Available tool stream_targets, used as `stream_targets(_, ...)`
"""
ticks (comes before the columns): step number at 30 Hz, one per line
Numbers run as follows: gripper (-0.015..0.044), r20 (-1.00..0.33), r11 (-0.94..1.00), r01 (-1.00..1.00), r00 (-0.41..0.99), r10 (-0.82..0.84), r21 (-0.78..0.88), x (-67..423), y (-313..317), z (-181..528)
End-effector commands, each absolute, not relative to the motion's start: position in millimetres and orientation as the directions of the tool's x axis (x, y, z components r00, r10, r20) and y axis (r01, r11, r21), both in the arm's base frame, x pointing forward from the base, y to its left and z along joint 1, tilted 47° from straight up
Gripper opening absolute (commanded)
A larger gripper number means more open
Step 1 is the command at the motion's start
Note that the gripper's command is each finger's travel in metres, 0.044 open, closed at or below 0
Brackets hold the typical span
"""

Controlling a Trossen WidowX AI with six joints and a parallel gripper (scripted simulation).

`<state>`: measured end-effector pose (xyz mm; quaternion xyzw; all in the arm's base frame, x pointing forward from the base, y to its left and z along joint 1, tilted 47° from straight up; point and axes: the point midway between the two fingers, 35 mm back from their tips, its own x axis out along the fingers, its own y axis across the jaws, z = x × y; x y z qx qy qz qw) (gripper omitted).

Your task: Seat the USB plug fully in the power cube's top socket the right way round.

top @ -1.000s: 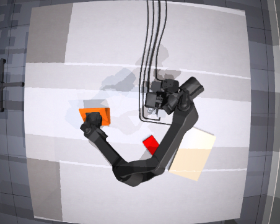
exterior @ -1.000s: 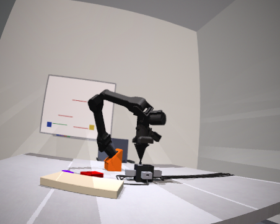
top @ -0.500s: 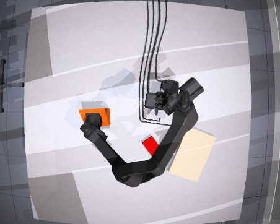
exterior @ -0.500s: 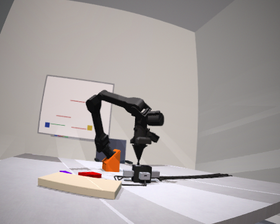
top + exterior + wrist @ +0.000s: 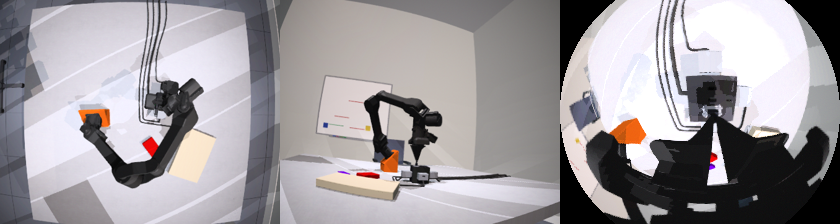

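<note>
The dark power cube [image 5: 419, 174] [image 5: 713, 90] stands mid-table with grey plugs in its sides. My gripper [image 5: 416, 162] [image 5: 714, 120] [image 5: 157, 114] points straight down at the cube's top face. It is shut on the small USB plug [image 5: 711, 107], which sits at the top socket. The plug is tiny and I cannot tell its orientation or how deep it sits. In the overhead view the wrist hides most of the cube.
Several black cables [image 5: 148, 46] [image 5: 472, 177] [image 5: 669, 35] run from the cube to the table's far edge. A beige slab [image 5: 192, 156] [image 5: 357, 185], a red block [image 5: 150, 145] [image 5: 368, 175] and a small purple piece [image 5: 343, 172] lie nearby. The arm's orange base [image 5: 105, 116] [image 5: 391, 162] stands to one side.
</note>
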<state>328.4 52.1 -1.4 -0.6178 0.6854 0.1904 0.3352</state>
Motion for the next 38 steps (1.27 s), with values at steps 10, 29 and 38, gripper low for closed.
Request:
stream_targets(10,0.0095,-0.695,0.164,-0.974,-0.012,-0.719,-0.153,328,52,-1)
stream_targets(29,0.0095,-0.695,0.165,-0.974,-0.012,-0.719,-0.153,328,53,0)
stream_targets(38,0.0095,-0.695,0.165,-0.974,-0.012,-0.719,-0.153,329,60,6)
